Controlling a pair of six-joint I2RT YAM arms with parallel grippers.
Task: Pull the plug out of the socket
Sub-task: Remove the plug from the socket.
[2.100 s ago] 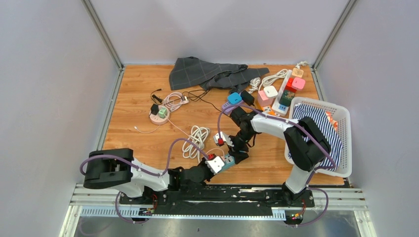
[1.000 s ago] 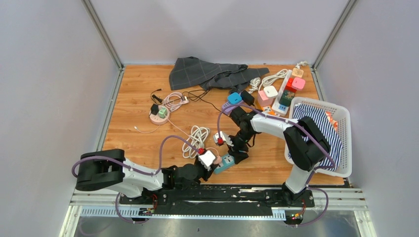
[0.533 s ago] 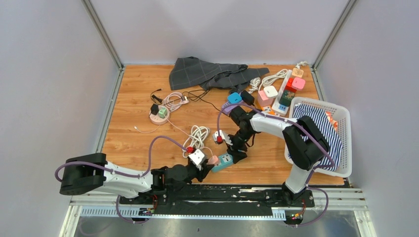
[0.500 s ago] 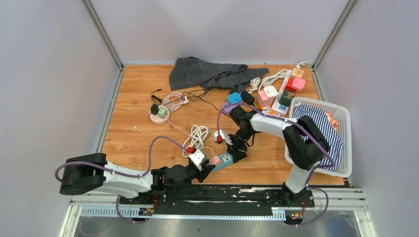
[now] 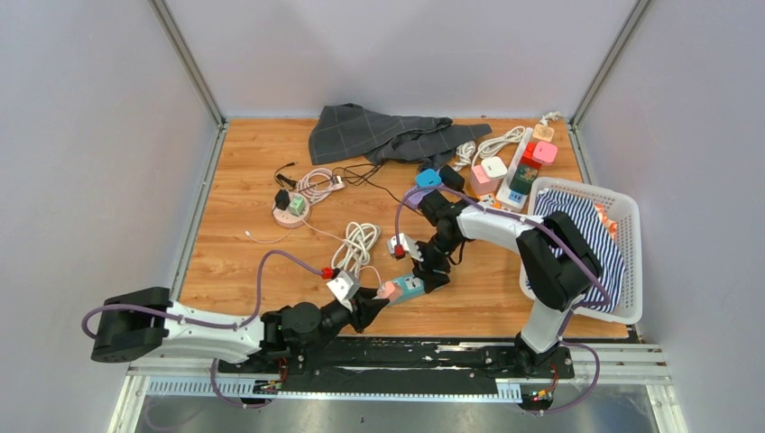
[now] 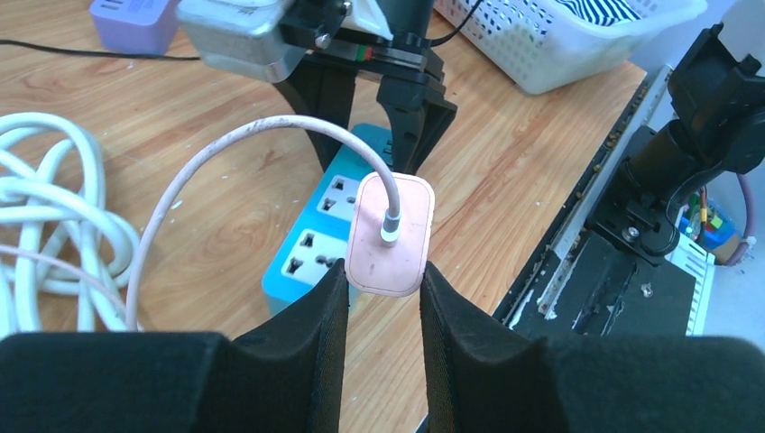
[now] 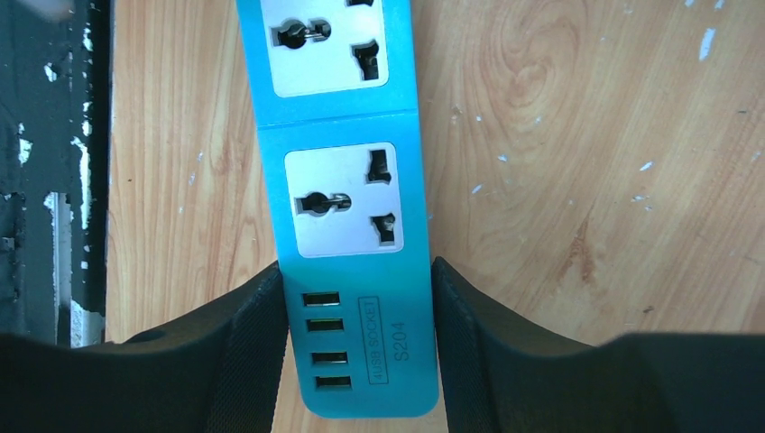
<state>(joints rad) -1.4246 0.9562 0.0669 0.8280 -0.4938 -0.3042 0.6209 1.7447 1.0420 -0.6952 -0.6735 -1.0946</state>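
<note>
At the near edge of the desk, about midway along, the left hand (image 6: 381, 269) is clamped on the pink plug (image 6: 391, 236), one finger on each flat side, its pale cable (image 6: 225, 149) looping away to the left. Just beside and below it lies the blue socket strip (image 6: 316, 244); the two outlets visible there look vacant, though the plug's pins are hidden, so I cannot tell whether they are fully clear. The pull is best drawn straight out along the pins, without twisting, with slack left in the cable. The right hand (image 7: 356, 271) grips the strip at its USB end and should hold it flat on the desk (image 7: 559, 180). At the right edge, a white basket (image 5: 631, 262) holds a striped cloth (image 5: 577, 225).
</note>
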